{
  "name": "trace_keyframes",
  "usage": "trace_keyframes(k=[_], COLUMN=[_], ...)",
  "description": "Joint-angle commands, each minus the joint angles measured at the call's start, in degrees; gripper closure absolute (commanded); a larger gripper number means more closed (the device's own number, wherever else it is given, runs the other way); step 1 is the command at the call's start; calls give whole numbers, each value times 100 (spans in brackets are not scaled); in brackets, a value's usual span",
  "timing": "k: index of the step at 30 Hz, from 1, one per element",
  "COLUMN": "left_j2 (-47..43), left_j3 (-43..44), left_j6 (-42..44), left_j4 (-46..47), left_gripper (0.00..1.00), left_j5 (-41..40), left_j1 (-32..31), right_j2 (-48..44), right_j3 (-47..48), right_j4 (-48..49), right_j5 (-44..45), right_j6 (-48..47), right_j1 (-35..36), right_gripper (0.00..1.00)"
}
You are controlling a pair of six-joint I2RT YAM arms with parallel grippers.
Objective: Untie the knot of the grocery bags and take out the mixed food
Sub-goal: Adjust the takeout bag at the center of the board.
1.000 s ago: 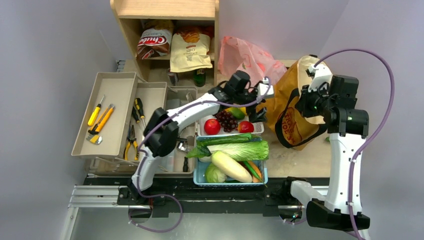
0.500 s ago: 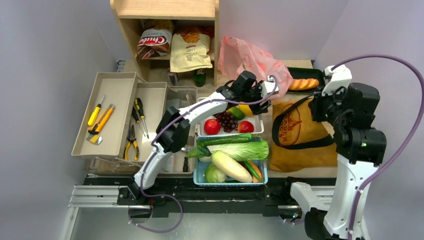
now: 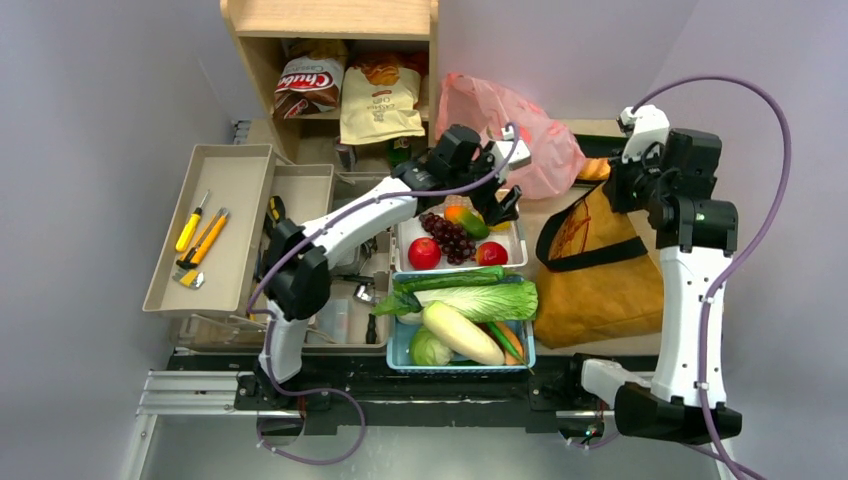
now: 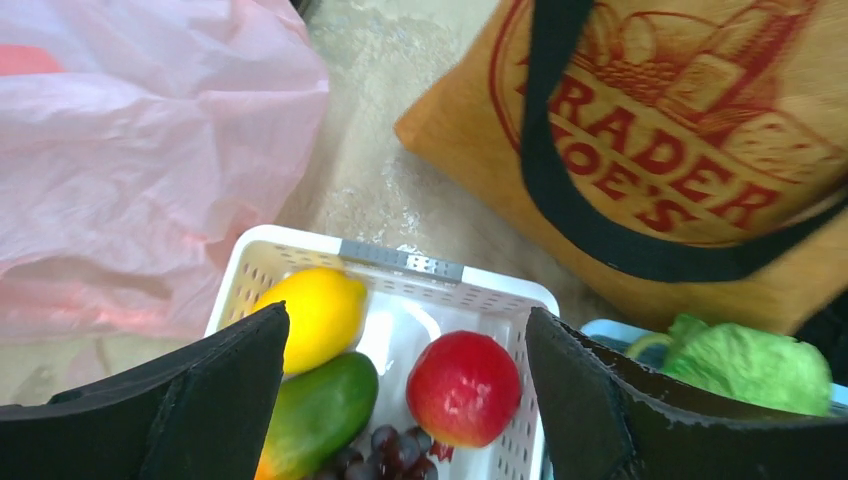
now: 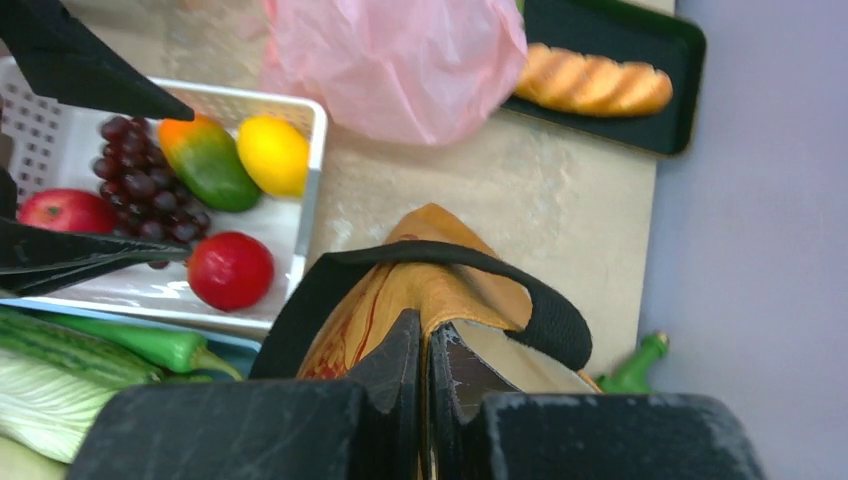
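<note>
bag (image 5: 450, 285) apparently in right end effector (image 5: 428, 332)

Spread jaws over white basket (image 4: 400, 262)

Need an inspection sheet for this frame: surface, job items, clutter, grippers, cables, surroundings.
Surface: beige table, crowded.
Job's things: pink bag at back, knot not visible; paper bag right, top held up; fruit in white basket; vegetables in blue basket.
Clutter: tool trays left; shelf at back; bread on black tray; green bottle.
Grippers: left gripper open above white basket, holding nothing; right gripper shut on paper bag's rim.
Cables: purple cable arcs above right arm; another follows left arm.
Surroundings: grey walls; nothing else seen.
</note>
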Motion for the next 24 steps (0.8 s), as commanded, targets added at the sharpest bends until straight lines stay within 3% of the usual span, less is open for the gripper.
trace_keyframes(k=[1,5,6,7,8,9,11,14,18,24], left_j2=[-736,-794,-807,-825,-838,-857,-998,-1352,-1469,-1994], left_j3=[-448,-393,-366,-322,-246,-165,-110,-66,727,1028], left_j6=[-318,-340,-346,-401,-486,-599,-822,-884,-410,-580], left_j4=[208,-27,-100,-195,-337,-501,-799,-1457,-3159,-4388], left_gripper=[14,11,8,5,2,0,0,0,0,0], left_j5=[33,-85,-119,-150,-189,-179,-58,253,331,235], left_j1=[135,179,194,219,255,299,416,589,863,1601], right_j2=[151,341,288,218,161,112,59,-6,-49,-231], right_j3=[763,838,715,562,451,441,653,1121,1547,1137], right_j4=[727,263,229,194,155,89,-132,-277,-135,625], right_j5=[-910,-609,-415,-190,71,284,401,303,12,-1246], right_j6=[-381,-815,-943,-1069,-1147,-1170,-1164,-871,-358,473], right_j1=[14,8,12,8,8,8,0,1,-1,-1], right_gripper=[100,100,89,63,31,18,6,1,1,1])
